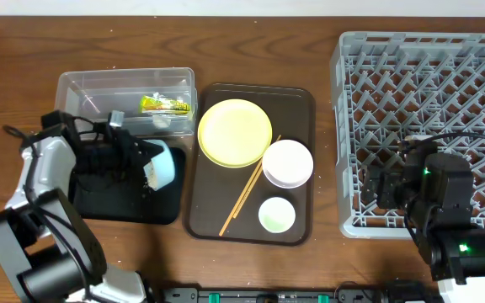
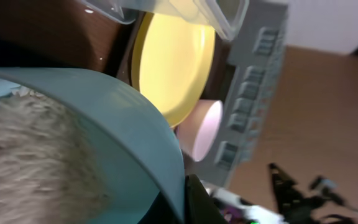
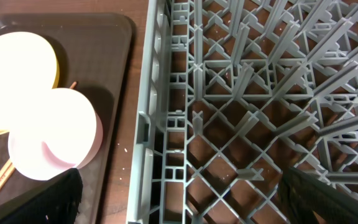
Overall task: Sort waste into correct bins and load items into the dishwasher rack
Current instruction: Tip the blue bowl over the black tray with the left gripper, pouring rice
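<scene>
My left gripper [image 1: 144,162] is shut on the rim of the light blue bowl [image 1: 165,164] and holds it tipped on its side over the black tray [image 1: 129,202]. In the left wrist view the bowl [image 2: 123,118] holds white rice-like crumbs [image 2: 30,149]. The green-and-yellow wrapper [image 1: 165,104] lies in the clear tub [image 1: 99,88]. The yellow plate [image 1: 235,132], white bowl [image 1: 287,162], pale green cup [image 1: 276,215] and chopsticks [image 1: 244,194] lie on the brown serving tray [image 1: 297,101]. My right gripper [image 3: 185,208] is open and empty over the left part of the grey rack [image 1: 428,84].
The brown serving tray lies between the two bins and the rack. The right wrist view shows the rack's left wall [image 3: 157,124], the white bowl [image 3: 51,140] and the plate [image 3: 17,74] beside it. Brown wooden table [image 1: 251,50] lies all round.
</scene>
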You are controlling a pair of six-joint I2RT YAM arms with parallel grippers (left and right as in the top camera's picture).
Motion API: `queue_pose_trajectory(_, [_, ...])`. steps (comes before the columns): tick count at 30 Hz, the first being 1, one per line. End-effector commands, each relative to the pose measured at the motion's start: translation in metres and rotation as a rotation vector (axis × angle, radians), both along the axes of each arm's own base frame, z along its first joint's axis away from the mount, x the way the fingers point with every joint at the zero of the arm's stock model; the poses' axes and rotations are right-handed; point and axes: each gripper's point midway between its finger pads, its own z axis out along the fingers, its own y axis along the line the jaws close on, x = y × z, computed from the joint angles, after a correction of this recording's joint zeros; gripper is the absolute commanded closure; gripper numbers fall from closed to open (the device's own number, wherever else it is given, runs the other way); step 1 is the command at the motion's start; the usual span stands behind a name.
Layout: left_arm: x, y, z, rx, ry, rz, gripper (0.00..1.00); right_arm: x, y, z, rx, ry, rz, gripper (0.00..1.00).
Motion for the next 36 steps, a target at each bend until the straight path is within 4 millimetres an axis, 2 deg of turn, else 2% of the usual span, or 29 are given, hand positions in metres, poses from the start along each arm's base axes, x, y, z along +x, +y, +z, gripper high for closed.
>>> queue_pose_trajectory(1, [0.001, 0.005, 0.005, -0.106, -0.009, 0.043, 0.94, 0.003, -0.001, 0.01, 0.009, -0.025, -0.009, 0.01])
queue_pose_trajectory(9, [-0.001, 0.019, 0.003, -0.167, 0.053, 0.115, 0.94, 0.002, -0.001, 0.01, 0.009, -0.022, -0.009, 0.01])
queue_pose_trajectory(18, [0.002, 0.012, 0.035, -0.366, 0.034, 0.158, 0.94, 0.002, -0.001, 0.01, 0.009, -0.022, -0.009, 0.01])
queue_pose_trajectory(29, [0.001, 0.011, 0.038, -0.389, 0.04, 0.162, 0.94, 0.001, -0.001, 0.009, 0.008, -0.018, -0.009, 0.01])
queue_pose_trajectory(34, [0.002, 0.009, 0.058, -0.508, 0.044, 0.196, 0.94, 0.001, -0.002, 0.008, 0.005, -0.016, -0.012, 0.01])
queue_pose_trajectory(36, [0.002, 0.009, 0.059, -0.521, 0.057, 0.202, 0.94, 0.001, -0.002, 0.009, 0.004, -0.016, -0.014, 0.01])
